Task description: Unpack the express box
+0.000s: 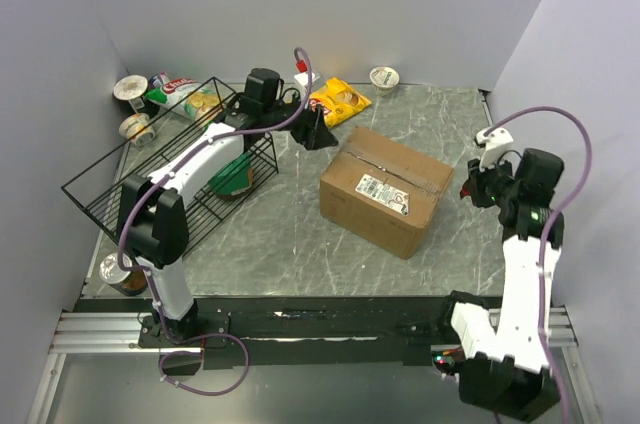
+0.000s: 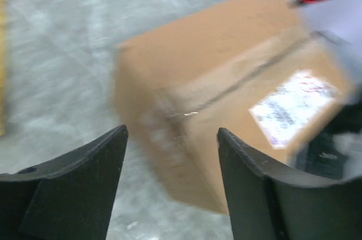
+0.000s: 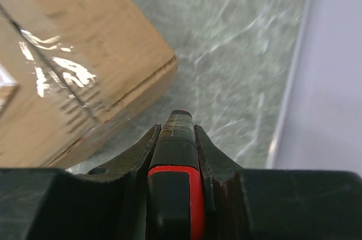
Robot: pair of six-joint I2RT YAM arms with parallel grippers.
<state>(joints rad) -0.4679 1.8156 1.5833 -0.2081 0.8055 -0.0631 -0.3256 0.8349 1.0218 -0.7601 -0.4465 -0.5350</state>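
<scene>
Box, taped seam lengthwise, just left of right gripper pinching red-black tool; left gripper spread near its far-left corner.

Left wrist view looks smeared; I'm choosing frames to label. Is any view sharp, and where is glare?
Left wrist: motion blur smears the express box and its label. Right wrist: the red-and-black tool is fairly sharp, with white glare on the box's tape. Top external: sharp, evenly lit, soft shadows.
</scene>
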